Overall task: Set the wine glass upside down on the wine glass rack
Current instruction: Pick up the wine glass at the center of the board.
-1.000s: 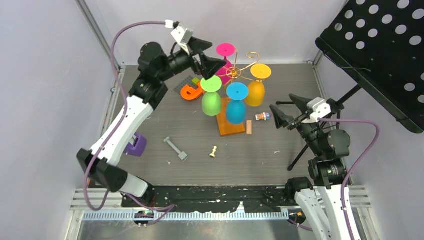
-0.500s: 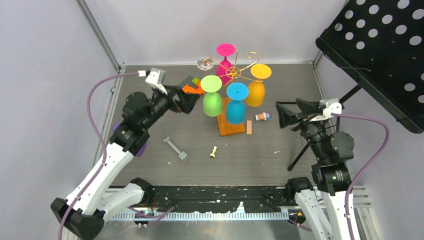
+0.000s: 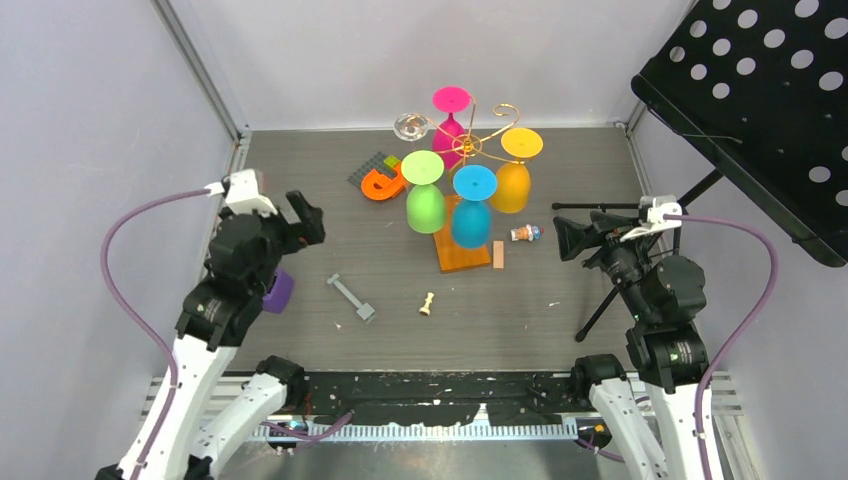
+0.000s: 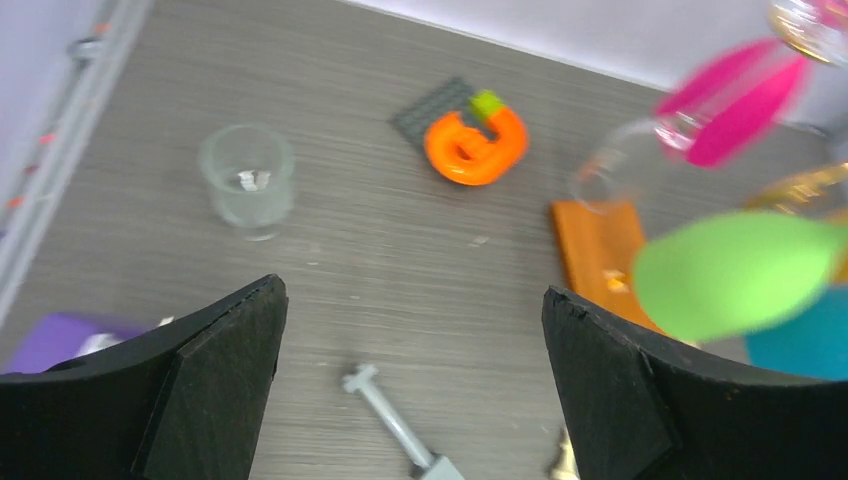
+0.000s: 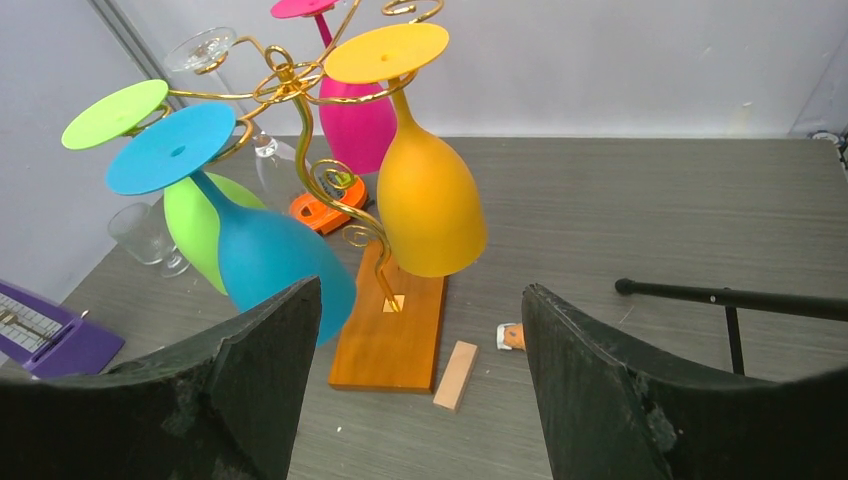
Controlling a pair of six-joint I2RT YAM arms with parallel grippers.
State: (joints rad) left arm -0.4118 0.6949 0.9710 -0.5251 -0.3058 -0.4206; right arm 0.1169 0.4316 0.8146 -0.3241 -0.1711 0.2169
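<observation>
The wine glass rack (image 3: 470,145) is a gold wire stand on an orange-brown wooden base (image 3: 452,255). A clear wine glass (image 3: 410,126) hangs upside down on its far left arm, and shows in the right wrist view (image 5: 200,48). Green (image 3: 424,205), blue (image 3: 472,220), yellow (image 3: 512,185) and pink (image 3: 450,105) glasses hang beside it. My left gripper (image 3: 305,215) is open and empty, well left of the rack. My right gripper (image 3: 565,235) is open and empty, right of the rack, facing it.
A clear stemmed glass, an orange C-shaped toy (image 3: 383,180), a purple block (image 3: 277,290), a grey bolt (image 3: 350,297) and a chess pawn (image 3: 427,303) lie left and front. A wooden block (image 3: 498,254) lies by the base. A black perforated stand (image 3: 760,90) overhangs the right.
My left arm has let go of the clear glass at the rack's top and pulled back and down to the near left. The glass stays hanging. My right gripper shifted slightly right.
</observation>
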